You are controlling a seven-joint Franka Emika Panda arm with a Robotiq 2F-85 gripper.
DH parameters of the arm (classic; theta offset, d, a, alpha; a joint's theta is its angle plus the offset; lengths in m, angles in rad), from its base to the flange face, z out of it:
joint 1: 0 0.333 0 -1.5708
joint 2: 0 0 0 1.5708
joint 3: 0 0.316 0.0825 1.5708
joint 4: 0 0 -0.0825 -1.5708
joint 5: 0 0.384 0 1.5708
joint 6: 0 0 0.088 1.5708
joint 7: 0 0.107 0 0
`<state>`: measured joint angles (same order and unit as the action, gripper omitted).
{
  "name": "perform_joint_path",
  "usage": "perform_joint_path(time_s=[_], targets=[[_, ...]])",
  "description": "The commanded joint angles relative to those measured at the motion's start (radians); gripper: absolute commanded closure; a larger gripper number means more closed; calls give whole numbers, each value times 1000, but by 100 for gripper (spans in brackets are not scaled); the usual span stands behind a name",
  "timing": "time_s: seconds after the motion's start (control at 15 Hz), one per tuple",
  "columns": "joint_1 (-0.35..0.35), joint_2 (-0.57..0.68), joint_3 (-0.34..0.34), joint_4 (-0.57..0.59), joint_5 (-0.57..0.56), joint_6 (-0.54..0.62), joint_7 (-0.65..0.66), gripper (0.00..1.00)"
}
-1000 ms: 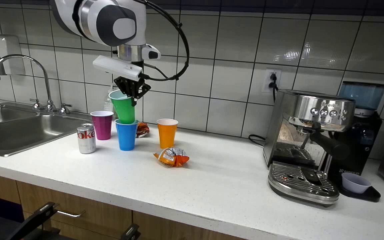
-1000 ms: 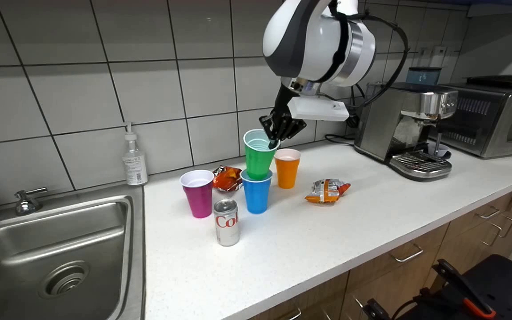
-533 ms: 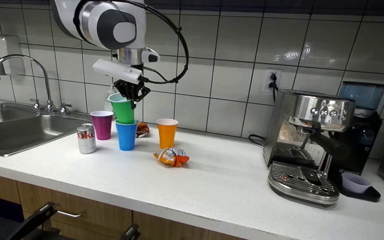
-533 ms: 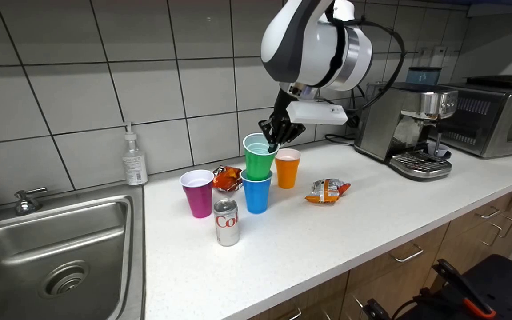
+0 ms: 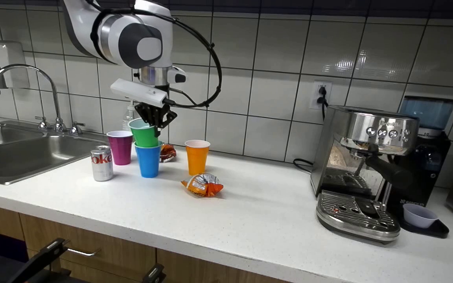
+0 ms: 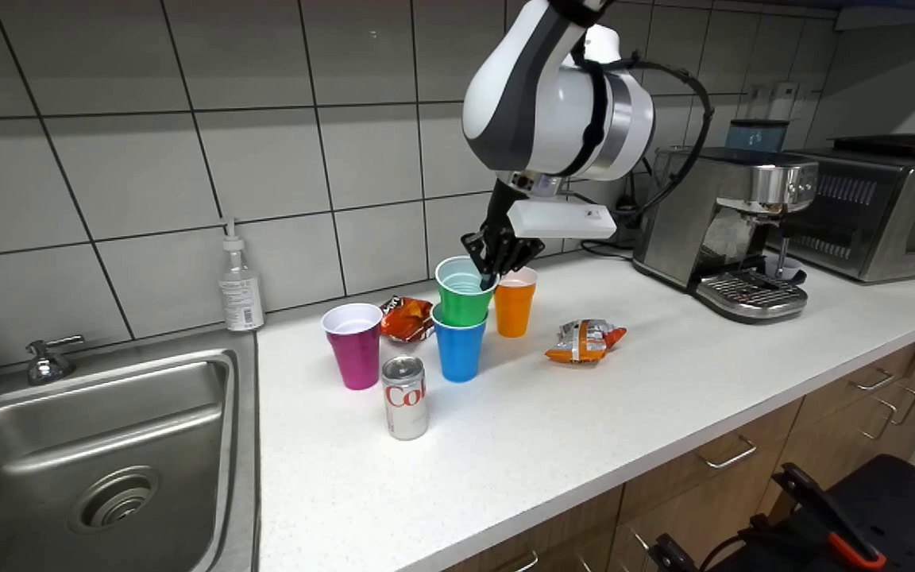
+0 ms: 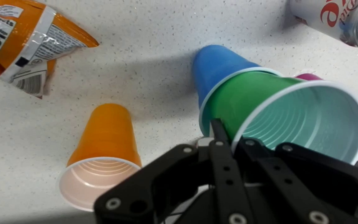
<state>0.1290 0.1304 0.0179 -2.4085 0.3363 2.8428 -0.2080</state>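
I have the gripper [image 7: 233, 143] pinched narrow, holding the rim of a green cup [image 6: 465, 306] whose base sits inside a blue cup [image 6: 459, 351]. In both exterior views, a purple cup [image 6: 355, 353] stands left, an orange cup [image 6: 514, 311] right.

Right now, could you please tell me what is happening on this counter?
The robot's gripper is pinching the rim of the green cup, whose lower end sits inside the mouth of the blue cup. The blue cup stands on the counter, with the magenta cup, the orange cup and a soda can nearby.
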Motion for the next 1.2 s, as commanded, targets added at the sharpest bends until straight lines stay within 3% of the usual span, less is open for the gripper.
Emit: perform_joint_path(time_s=[0.0, 0.6, 0.67, 0.73, 1.13], targets=[[-36, 52, 27, 56, -66, -37, 73, 99], [-36, 133, 31, 125, -140, -70, 160, 99], [-35, 137, 31, 130, -143, -76, 166, 71], [-39, 139, 38, 134, -135, -80, 159, 69], [-46, 128, 56, 147, -125, -78, 148, 27]])
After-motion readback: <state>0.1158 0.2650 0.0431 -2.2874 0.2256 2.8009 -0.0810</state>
